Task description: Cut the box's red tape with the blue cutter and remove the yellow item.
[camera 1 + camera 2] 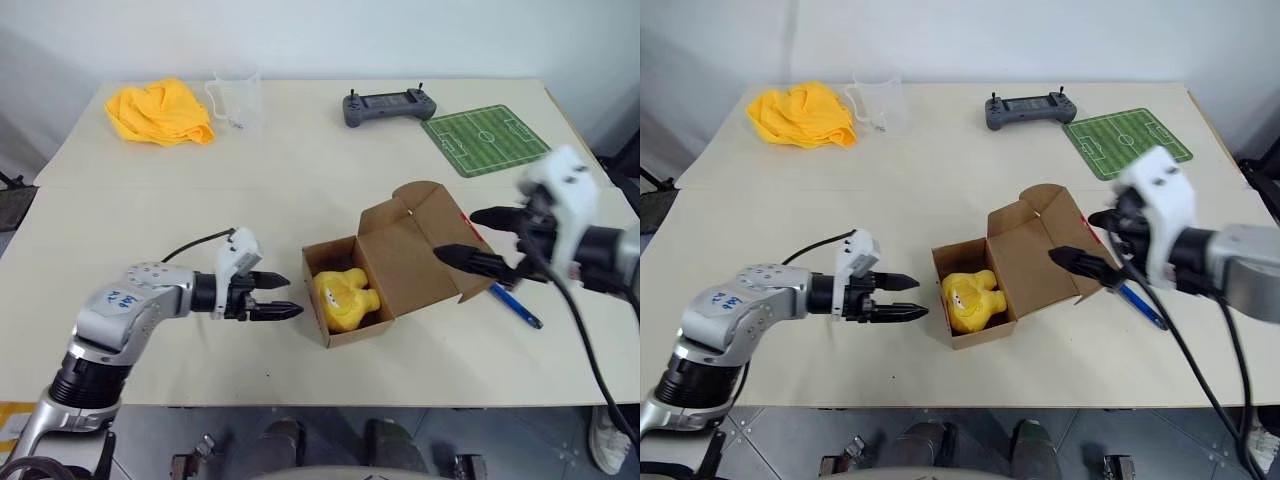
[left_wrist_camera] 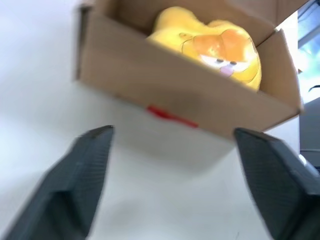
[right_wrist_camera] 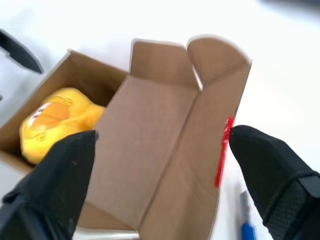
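The box (image 1: 385,265) sits open mid-tabletop (image 1: 300,170), yellow item (image 1: 343,297) inside, lid flap thrown back. Left tool (image 1: 270,296) gapes empty beside it; right tool (image 1: 478,240) spreads wide over the flap. Blue cutter (image 1: 516,304) lies behind. Yellow cloth (image 1: 160,112), controller (image 1: 389,105), green mat (image 1: 485,138) sit far off.

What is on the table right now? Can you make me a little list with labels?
box: open, lid flipped back
yellow item: toy inside the box
red tape: strip on the lid edge
blue cutter: lying on the table beside the box
left hand: open, empty, near the box
right hand: open, empty, above the lid
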